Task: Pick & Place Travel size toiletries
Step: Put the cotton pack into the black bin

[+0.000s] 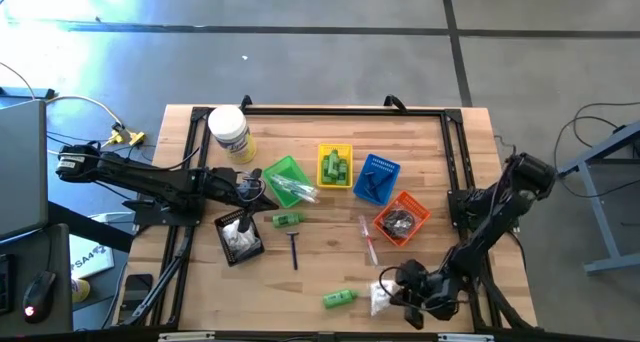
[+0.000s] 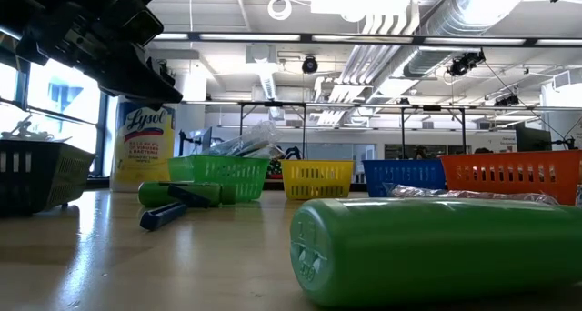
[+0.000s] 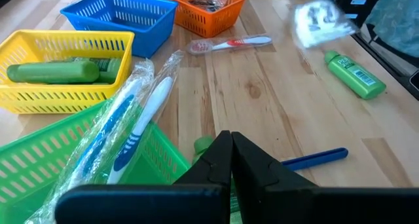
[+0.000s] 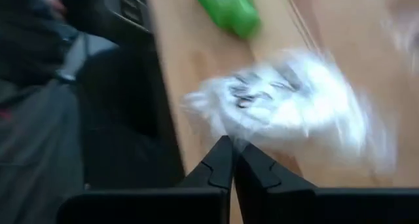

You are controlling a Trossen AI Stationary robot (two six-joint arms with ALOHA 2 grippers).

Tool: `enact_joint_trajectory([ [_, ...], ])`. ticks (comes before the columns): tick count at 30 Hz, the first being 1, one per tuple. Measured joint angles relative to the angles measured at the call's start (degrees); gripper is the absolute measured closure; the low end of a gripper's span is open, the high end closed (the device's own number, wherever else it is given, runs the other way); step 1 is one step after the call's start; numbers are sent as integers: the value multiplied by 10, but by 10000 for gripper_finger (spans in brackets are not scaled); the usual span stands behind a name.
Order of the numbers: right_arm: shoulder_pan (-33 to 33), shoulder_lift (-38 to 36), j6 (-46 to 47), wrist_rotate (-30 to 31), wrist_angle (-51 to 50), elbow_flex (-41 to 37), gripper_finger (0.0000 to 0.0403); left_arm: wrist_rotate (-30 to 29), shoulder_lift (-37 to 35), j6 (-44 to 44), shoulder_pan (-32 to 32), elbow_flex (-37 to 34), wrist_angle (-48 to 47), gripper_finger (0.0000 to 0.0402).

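Observation:
My right gripper (image 4: 230, 153) is shut on a white sachet (image 4: 294, 103) near the table's near right edge, where the sachet (image 1: 381, 299) lies right of a green bottle (image 1: 339, 298). A second green bottle (image 1: 287, 220), a dark razor (image 1: 295, 250) and a wrapped toothbrush (image 1: 368, 240) lie flat mid-table. My left gripper (image 3: 231, 144) is shut on nothing and hangs over the near rim of the green basket (image 3: 78, 165), which holds wrapped toothbrushes (image 3: 141, 112). The black basket (image 1: 240, 235) holds white sachets. My right gripper pinches the white sachet by its edge (image 4: 243, 140) between the tips of its two fingers. The fingers slant downward at it. The sachet spreads out beyond the fingertips and is blurred; whether it is clear of the table does not show.
Yellow (image 1: 335, 166), blue (image 1: 375, 178) and orange (image 1: 402, 218) baskets stand in a row behind the loose items. A big white jar (image 1: 230, 132) stands at the far left. Bare wood lies between the razor and the near edge.

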Motion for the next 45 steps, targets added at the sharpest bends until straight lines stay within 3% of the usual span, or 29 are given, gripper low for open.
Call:
enact_joint_trajectory([
  [7,-1,-119,-202,125,-20,0,400,1,0,-2,0,0,16,400],
  [13,-42,-186,-331,219,-63,0,400,0,7,-25,-2,0,112,398],
  [18,-103,-191,-415,216,-85,0,400,-34,41,-14,-35,0,158,363],
  [24,-175,-185,-546,228,-38,-21,400,-49,100,-67,-49,0,245,273],
  [28,-219,-185,-626,217,40,-55,400,-52,134,-104,-49,1,290,201],
  [36,-259,-184,-850,180,296,-134,400,-21,210,-135,-49,3,389,79],
  [42,-278,-184,-961,101,365,-127,400,-4,265,-163,-49,49,438,51],
  [45,-279,-184,-992,95,368,-117,400,19,291,-166,-49,83,435,50],
])
